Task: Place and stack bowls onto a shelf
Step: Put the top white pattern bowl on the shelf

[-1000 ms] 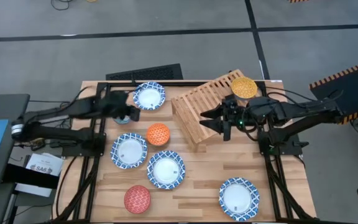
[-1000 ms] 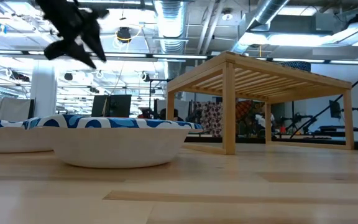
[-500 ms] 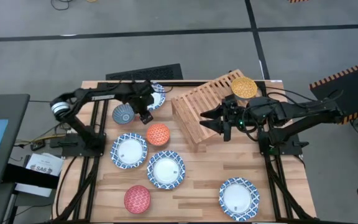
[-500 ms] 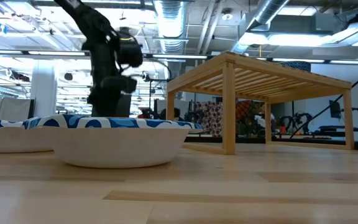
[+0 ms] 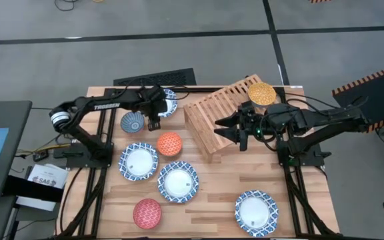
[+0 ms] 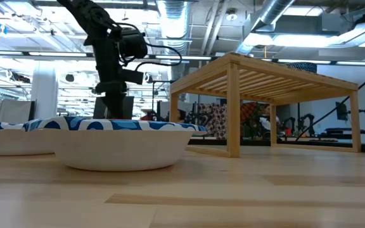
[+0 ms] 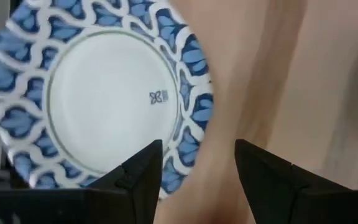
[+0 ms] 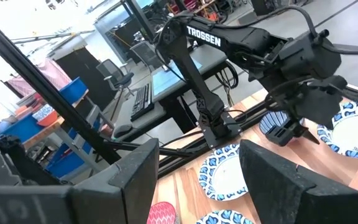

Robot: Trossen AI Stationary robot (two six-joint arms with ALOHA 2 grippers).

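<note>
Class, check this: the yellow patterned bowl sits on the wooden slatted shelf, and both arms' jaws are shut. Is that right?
One error: the jaws are open, not shut. The left wrist view shows the left gripper spread above the blue-and-white rimmed bowl; the right wrist view shows the right gripper spread. The yellow patterned bowl does sit on the wooden slatted shelf.

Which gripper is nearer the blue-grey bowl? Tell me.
Left. The left gripper hangs open just beside the blue-grey bowl; the right gripper, also open, sits far across the table by the shelf.
</note>
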